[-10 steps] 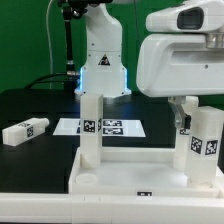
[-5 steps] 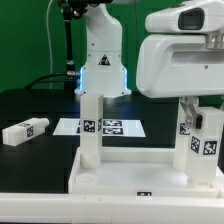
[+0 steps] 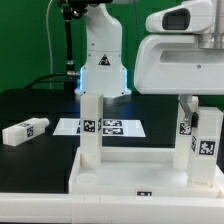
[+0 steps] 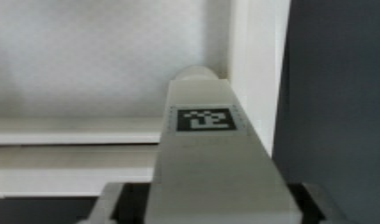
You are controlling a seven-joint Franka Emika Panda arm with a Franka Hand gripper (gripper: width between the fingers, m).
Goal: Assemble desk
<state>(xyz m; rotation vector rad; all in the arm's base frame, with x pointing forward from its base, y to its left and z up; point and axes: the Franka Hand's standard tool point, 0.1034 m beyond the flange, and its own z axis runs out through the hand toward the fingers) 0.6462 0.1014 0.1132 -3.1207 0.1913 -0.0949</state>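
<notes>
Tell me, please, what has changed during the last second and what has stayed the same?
The tool has closed on the upright white block leg, which stands at the exterior view's right in a corner of the white plastic tray-like tabletop. Before, its jaws stood wide. The leg seems slightly turned. Unchanged: the other upright white leg, the loose white leg lying apart, and the marker board.

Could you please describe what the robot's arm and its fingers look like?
The arm is glossy white with rounded, smooth housings; a blue light ring glows at its base, and black cables hang by its top joint. The near housing is bulky white with a grey band near its top. The fingers look grey with black pads in the wrist view.
</notes>
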